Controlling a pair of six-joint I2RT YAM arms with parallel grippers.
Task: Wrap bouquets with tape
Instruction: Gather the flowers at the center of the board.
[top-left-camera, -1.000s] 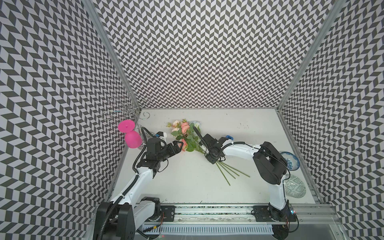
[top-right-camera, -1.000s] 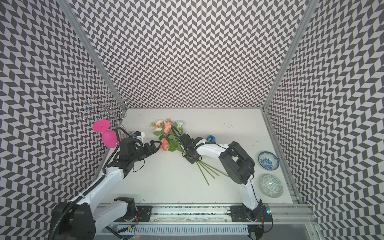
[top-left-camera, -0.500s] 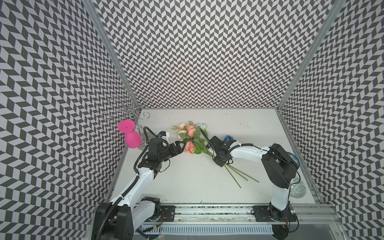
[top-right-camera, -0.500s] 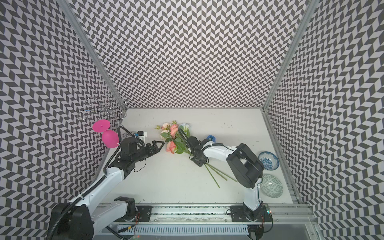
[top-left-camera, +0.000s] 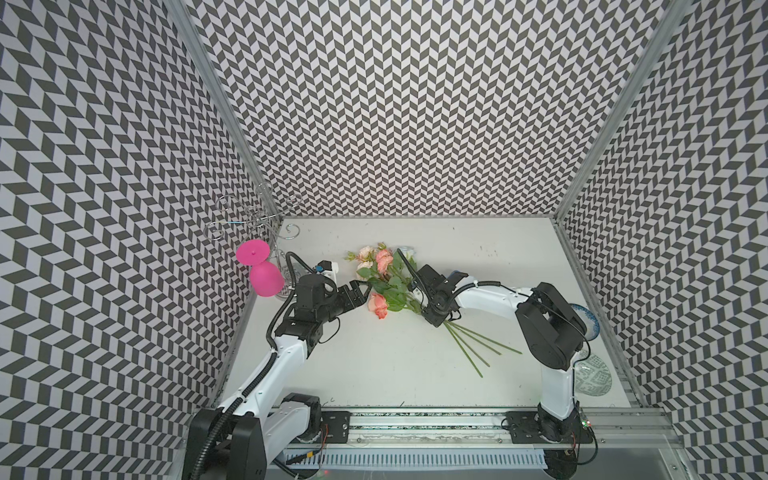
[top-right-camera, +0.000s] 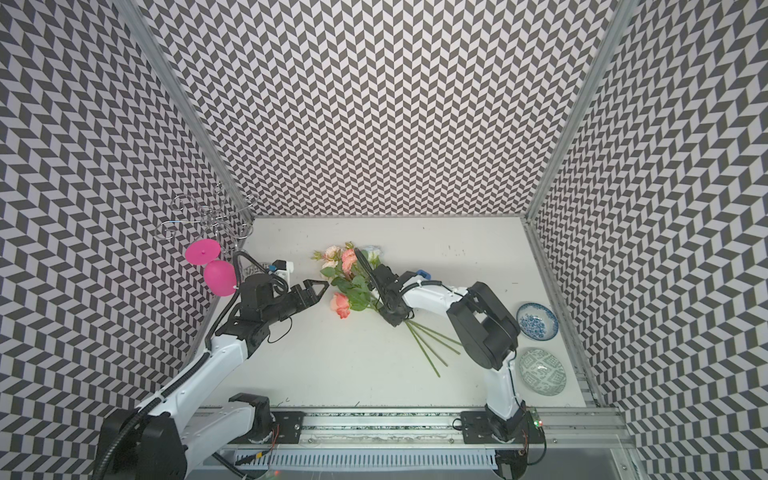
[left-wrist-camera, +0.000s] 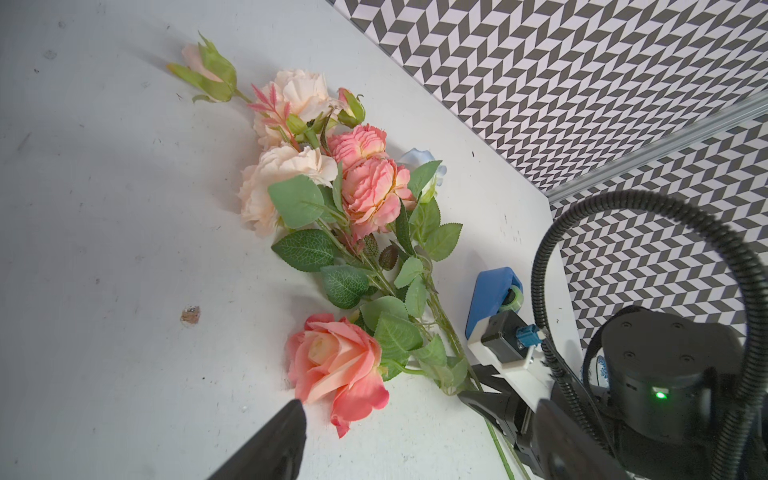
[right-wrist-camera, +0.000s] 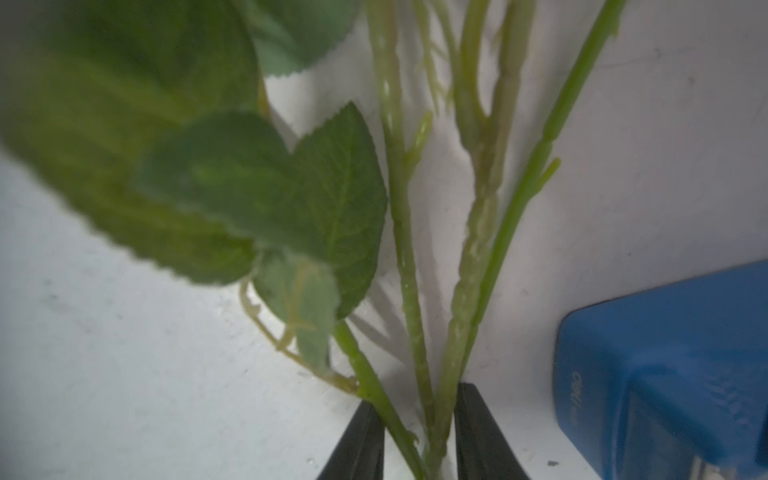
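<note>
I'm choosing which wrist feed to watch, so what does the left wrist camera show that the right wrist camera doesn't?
Only the left wrist view shows the bouquets' blooms, the right arm's body and the patterned wall. Only the right wrist view looks between the fingers of the right tool, with the stems passing between them. Both show green stems and leaves, the tape's blue dispenser and the white table.

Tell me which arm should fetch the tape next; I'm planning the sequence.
Right, I'd say. The tape sits just beside the right gripper, which straddles the bouquet at its stems. The left gripper, open near the blooms, would have to reach across it.
</note>
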